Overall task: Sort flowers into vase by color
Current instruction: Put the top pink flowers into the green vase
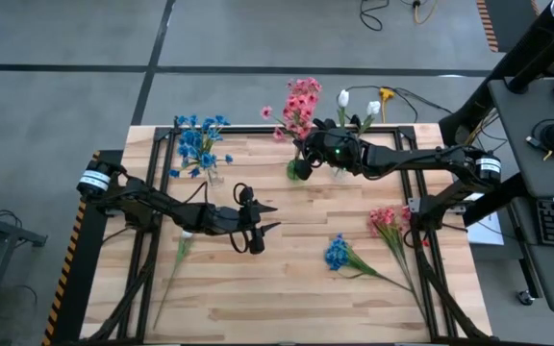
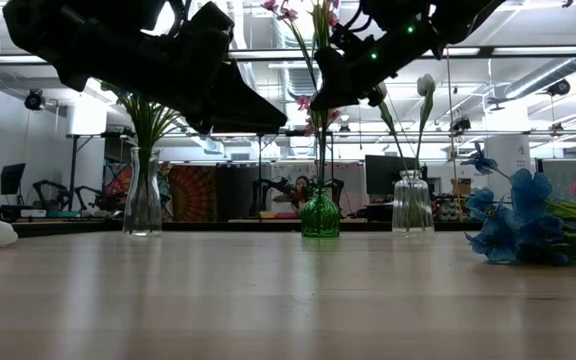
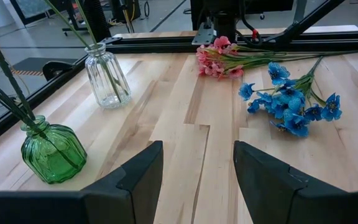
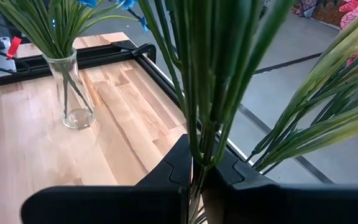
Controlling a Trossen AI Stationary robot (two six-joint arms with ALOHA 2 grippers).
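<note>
Right gripper (image 1: 301,163): clamped on pink flower stems (image 4: 197,93), upright, green vase (image 1: 296,171) directly beneath; left gripper (image 1: 265,216): part open, empty, blue sprig (image 1: 338,254) ahead.

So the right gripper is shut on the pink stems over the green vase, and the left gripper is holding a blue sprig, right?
Not quite. The right gripper is shut on the pink stems over the green vase, but the left gripper is open and empty in the left wrist view; the blue sprig lies on the table.

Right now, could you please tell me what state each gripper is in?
Left gripper: open, empty, above the table's middle.
Right gripper: shut on green flower stems, above the green vase.
</note>
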